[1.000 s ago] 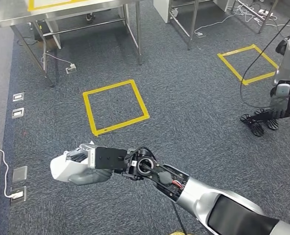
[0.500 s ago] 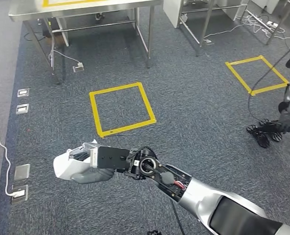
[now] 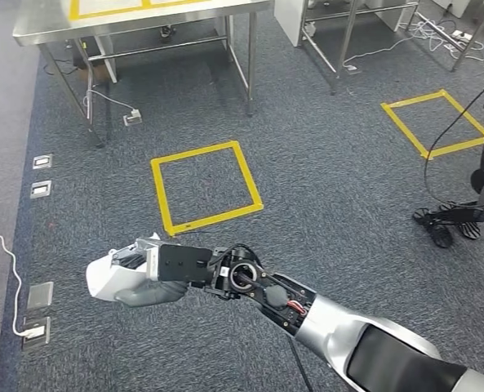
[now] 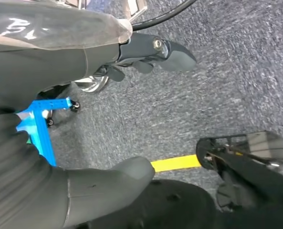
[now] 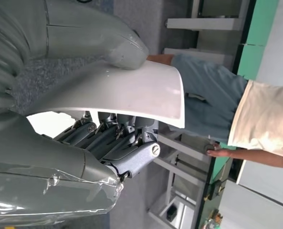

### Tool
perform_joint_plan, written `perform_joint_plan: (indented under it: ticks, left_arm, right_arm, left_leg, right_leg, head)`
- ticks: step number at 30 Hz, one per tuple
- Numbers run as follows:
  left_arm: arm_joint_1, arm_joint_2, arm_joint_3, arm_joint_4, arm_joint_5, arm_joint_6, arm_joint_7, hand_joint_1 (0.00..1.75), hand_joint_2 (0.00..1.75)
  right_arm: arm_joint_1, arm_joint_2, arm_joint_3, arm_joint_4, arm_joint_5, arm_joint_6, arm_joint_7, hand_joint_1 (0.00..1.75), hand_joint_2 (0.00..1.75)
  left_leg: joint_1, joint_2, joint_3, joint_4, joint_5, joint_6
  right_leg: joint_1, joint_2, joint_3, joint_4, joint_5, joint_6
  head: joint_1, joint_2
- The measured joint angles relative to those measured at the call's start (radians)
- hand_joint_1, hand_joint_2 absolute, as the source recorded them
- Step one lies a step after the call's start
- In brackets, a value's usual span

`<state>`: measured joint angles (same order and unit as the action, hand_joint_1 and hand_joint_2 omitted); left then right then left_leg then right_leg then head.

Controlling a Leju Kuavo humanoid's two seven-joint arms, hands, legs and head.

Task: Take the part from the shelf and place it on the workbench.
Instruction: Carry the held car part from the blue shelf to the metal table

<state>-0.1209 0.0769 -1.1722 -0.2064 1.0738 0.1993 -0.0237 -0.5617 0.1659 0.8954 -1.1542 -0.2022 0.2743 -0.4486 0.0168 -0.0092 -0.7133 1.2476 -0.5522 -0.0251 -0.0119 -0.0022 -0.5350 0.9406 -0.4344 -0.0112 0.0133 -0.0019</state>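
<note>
From the head view, we see our right hand (image 3: 142,273) stretched across our body, gripping the white curved plastic part (image 3: 100,276). The part's long axis runs on in line with the forearm, its free end pointing away from the hand. We take the yellow tape square (image 3: 206,187) on the grey carpet as our landmark: the part hangs on the near side of the square, nearer us and a little toward our left. The stainless steel workbench (image 3: 135,18) stands on the far side of the square, well apart from the part, so we judge that the carry has some way to go and that the coming move runs forward past the square.

In the left wrist view, our left hand (image 4: 152,50) hangs over the carpet with nothing in it (fingers straight and apart). It takes no part in the carry.

In the right wrist view, the thumb presses one face of the part (image 5: 132,90) and the dark fingers (image 5: 107,136) lie against the other. A person (image 5: 240,114) stands beyond it.
</note>
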Motion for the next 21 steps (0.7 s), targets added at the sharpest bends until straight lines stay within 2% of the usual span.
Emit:
perform_joint_plan:
  ticks: [1, 3, 4, 5, 8, 10, 11, 13, 14, 15, 16, 18, 19, 20, 21]
  left_arm:
    - [0.001, 0.001, 0.0, 0.0, 0.001, 0.0, 0.0, 0.0, 1.75]
    - [0.002, 0.002, 0.0, 0.0, 0.002, 0.0, 0.0, 0.0, 1.75]
    - [0.002, 0.002, 0.0, 0.0, 0.003, 0.0, 0.0, 0.0, 1.75]
    - [0.001, 0.002, 0.0, 0.0, 0.004, 0.0, 0.0, 0.0, 1.75]
    - [-0.001, 0.001, 0.0, 0.0, 0.005, 0.0, 0.0, 0.0, 1.75]
    - [0.0, 0.001, 0.0, 0.0, 0.006, 0.0, 0.0, 0.0, 1.75]
    - [0.0, 0.001, 0.0, 0.0, 0.006, 0.0, 0.0, 0.0, 1.75]
    - [0.0, 0.002, 0.0, 0.0, 0.008, -0.001, 0.0, 0.0, 1.75]
    - [0.0, 0.002, 0.0, 0.0, 0.008, -0.001, 0.0, 0.0, 1.75]
    - [0.001, 0.001, 0.0, 0.0, 0.009, -0.002, 0.0, 0.0, 1.75]
    - [0.002, 0.001, 0.0, 0.0, 0.01, -0.002, 0.0, 0.0, 1.75]
    - [0.003, -0.001, 0.0, 0.0, 0.012, -0.002, 0.0, 0.0, 1.75]
    - [0.002, -0.002, 0.0, 0.0, 0.013, -0.002, 0.0, 0.0, 1.75]
    - [0.002, -0.004, 0.0, 0.0, 0.014, -0.001, 0.0, 0.0, 1.75]
    - [0.001, -0.006, 0.0, 0.0, 0.015, 0.0, 0.0, 0.0, 1.75]
  right_arm:
    - [0.001, 0.0, 0.0, 0.0, 0.0, 0.0, 0.0, 1.47, 1.75]
    - [0.001, 0.0, 0.001, 0.001, 0.0, 0.0, -0.002, 1.47, 1.75]
    - [0.0, 0.0, 0.001, 0.001, 0.0, 0.0, -0.003, 1.47, 1.75]
    - [-0.001, 0.0, 0.001, 0.001, 0.0, 0.0, -0.004, 1.47, 1.75]
    - [-0.002, 0.001, 0.001, 0.001, 0.0, 0.001, -0.008, 1.47, 1.75]
    - [-0.003, 0.001, 0.0, 0.001, 0.0, 0.002, -0.009, 1.47, 1.75]
    - [-0.004, 0.002, 0.0, 0.001, 0.0, 0.002, -0.01, 1.47, 1.75]
    - [-0.003, 0.002, 0.0, 0.002, 0.0, 0.003, -0.011, 1.47, 1.75]
    - [-0.001, 0.002, 0.0, 0.003, 0.0, 0.004, -0.011, 1.47, 1.75]
    - [0.0, 0.002, 0.001, 0.004, 0.0, 0.004, -0.012, 1.47, 1.75]
    - [0.001, 0.002, 0.001, 0.005, 0.0, 0.003, -0.012, 1.47, 1.75]
    - [-0.001, 0.002, 0.0, 0.007, -0.001, -0.003, -0.013, 1.47, 1.75]
    - [-0.002, 0.002, 0.0, 0.007, -0.003, -0.008, -0.015, 1.47, 1.75]
    - [-0.003, 0.002, -0.001, 0.008, -0.007, -0.014, -0.016, 1.47, 1.75]
    - [-0.003, 0.002, -0.001, 0.009, -0.011, -0.019, -0.017, 1.47, 1.75]
  left_leg:
    - [0.004, 0.001, 0.002, -0.026, 0.032, -0.004]
    - [0.011, 0.006, 0.054, -0.164, 0.119, -0.012]
    - [0.011, 0.006, 0.081, -0.227, 0.146, -0.011]
    - [0.01, 0.005, 0.099, -0.266, 0.157, -0.007]
    - [0.005, 0.0, 0.108, -0.279, 0.146, 0.019]
    - [0.004, 0.0, 0.115, -0.28, 0.14, 0.033]
    - [0.004, 0.0, 0.119, -0.281, 0.138, 0.04]
    - [-0.001, 0.0, 0.125, -0.281, 0.131, 0.049]
    - [-0.004, -0.001, 0.128, -0.281, 0.128, 0.053]
    - [-0.008, -0.002, 0.133, -0.281, 0.124, 0.055]
    - [-0.011, -0.004, 0.14, -0.281, 0.119, 0.056]
    - [-0.017, -0.007, 0.157, -0.281, 0.108, 0.057]
    - [-0.021, -0.009, 0.164, -0.281, 0.103, 0.056]
    - [-0.022, -0.01, 0.167, -0.281, 0.099, 0.054]
    - [-0.021, -0.011, 0.168, -0.282, 0.097, 0.051]
  right_leg:
    - [-0.002, 0.0, 0.006, 0.001, -0.005, 0.003]
    - [-0.008, 0.001, 0.019, 0.005, -0.019, 0.015]
    - [-0.009, 0.002, 0.023, 0.009, -0.027, 0.022]
    - [-0.009, 0.002, 0.025, 0.011, -0.033, 0.029]
    - [-0.008, 0.003, 0.03, 0.01, -0.045, 0.046]
    - [-0.012, 0.002, 0.021, 0.041, -0.068, 0.055]
    - [-0.012, 0.002, -0.002, 0.091, -0.093, 0.057]
    - [-0.011, 0.002, -0.081, 0.239, -0.151, 0.058]
    - [-0.009, 0.002, -0.12, 0.301, -0.166, 0.057]
    - [-0.007, 0.002, -0.143, 0.33, -0.161, 0.054]
    - [-0.003, 0.002, -0.147, 0.316, -0.134, 0.048]
    - [0.009, 0.003, -0.105, 0.188, -0.043, 0.026]
    - [0.015, 0.004, -0.077, 0.12, -0.007, 0.013]
    - [0.02, 0.004, -0.057, 0.068, 0.012, 0.003]
    - [0.024, 0.005, -0.046, 0.042, 0.016, -0.002]
  head:
    - [-0.001, 0.0]
    - [-0.003, 0.0]
    - [-0.007, 0.0]
    - [-0.009, 0.0]
    - [-0.004, 0.0]
    - [0.002, 0.0]
    - [0.007, 0.0]
    - [0.019, 0.0]
    - [0.024, 0.0]
    - [0.028, 0.0]
    - [0.031, 0.0]
    - [0.037, 0.0]
    - [0.036, 0.0]
    - [0.035, 0.0]
    - [0.033, 0.0]
